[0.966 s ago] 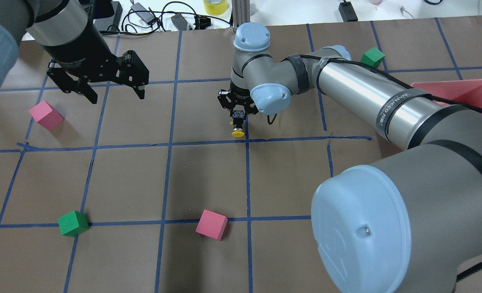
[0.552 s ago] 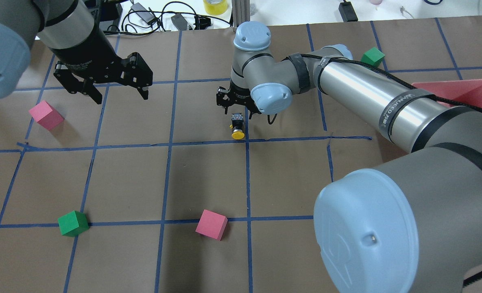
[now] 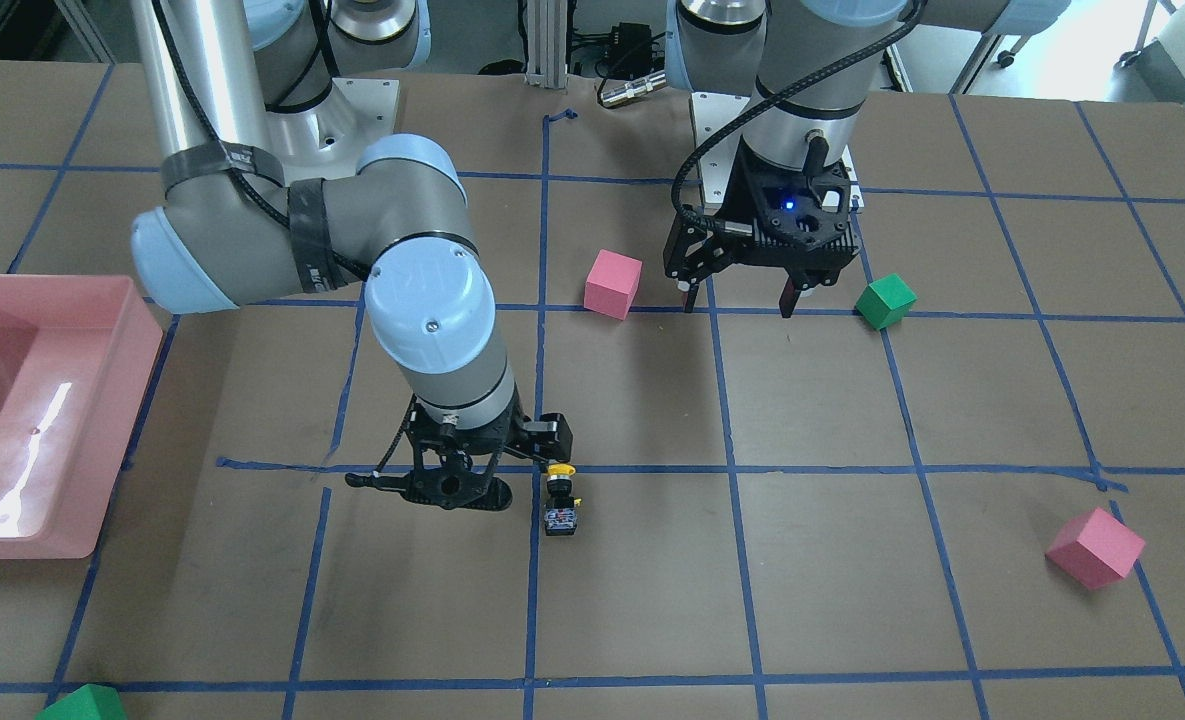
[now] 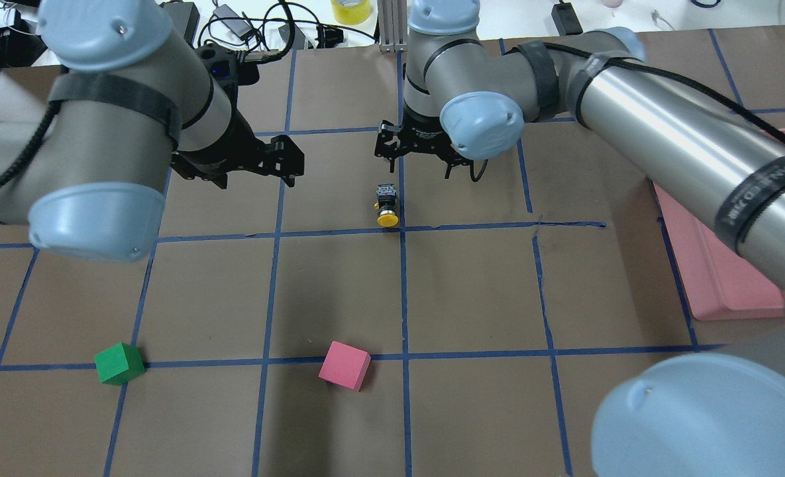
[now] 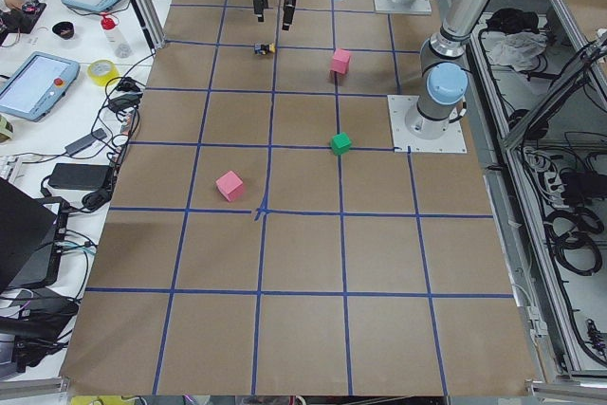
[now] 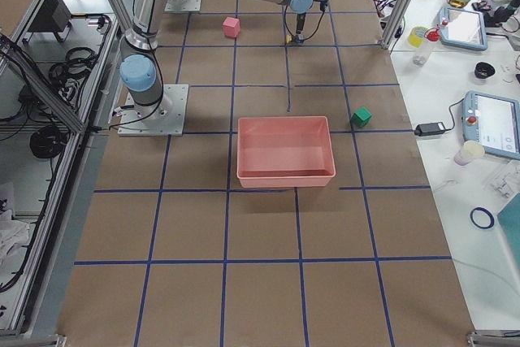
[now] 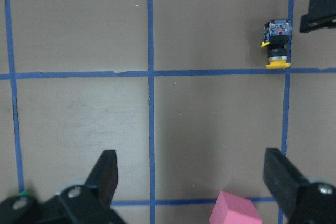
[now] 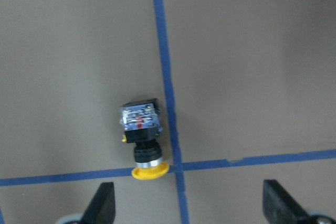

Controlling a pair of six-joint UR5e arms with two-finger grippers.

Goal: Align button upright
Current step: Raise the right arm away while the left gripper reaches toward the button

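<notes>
The button [image 4: 385,204] lies on its side on the brown-papered desk [image 4: 339,291], with its yellow cap at a crossing of blue tape lines. The right end effector [image 4: 418,164] hovers just beyond it, spread and empty. It should probably pinch the black body squarely, then tip the cap skyward. The left end effector [image 3: 739,300], also spread, hangs well apart. A pink cube [image 4: 344,365], a green cube [image 4: 119,363] and a pink tray [image 4: 723,278] sit farther out.

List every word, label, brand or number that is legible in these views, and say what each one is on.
"WANEED": pale lettering on the black strap round the right arm's silver tube in the overhead view. It is read with some doubt, and the letters after it are blurred.
Small yellow-capped push-button: there are marks on its contact block, too small to read.
Blue-framed tablet beside the table: its screen is too small to read.
Nothing else is legible.
</notes>
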